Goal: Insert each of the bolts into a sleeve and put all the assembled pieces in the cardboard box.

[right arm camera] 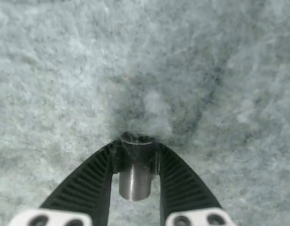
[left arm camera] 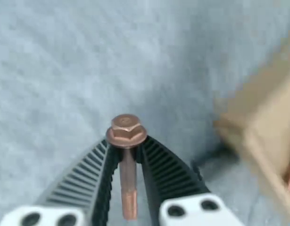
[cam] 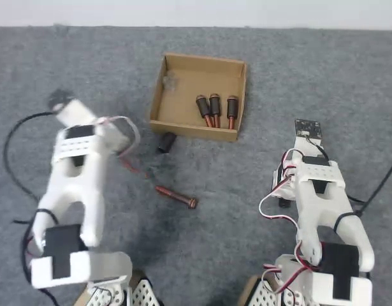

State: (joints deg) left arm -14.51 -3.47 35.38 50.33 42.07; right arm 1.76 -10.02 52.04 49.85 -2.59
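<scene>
Loose sleeve (cam: 166, 142) just outside cardboard box (cam: 183, 95); bolt (cam: 175, 195) nearby

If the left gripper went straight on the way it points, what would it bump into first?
Probably just the grey mat, and the bolt held in the left gripper would touch first. The cardboard box sits off to one side of that line, though depth is hard to judge.
</scene>
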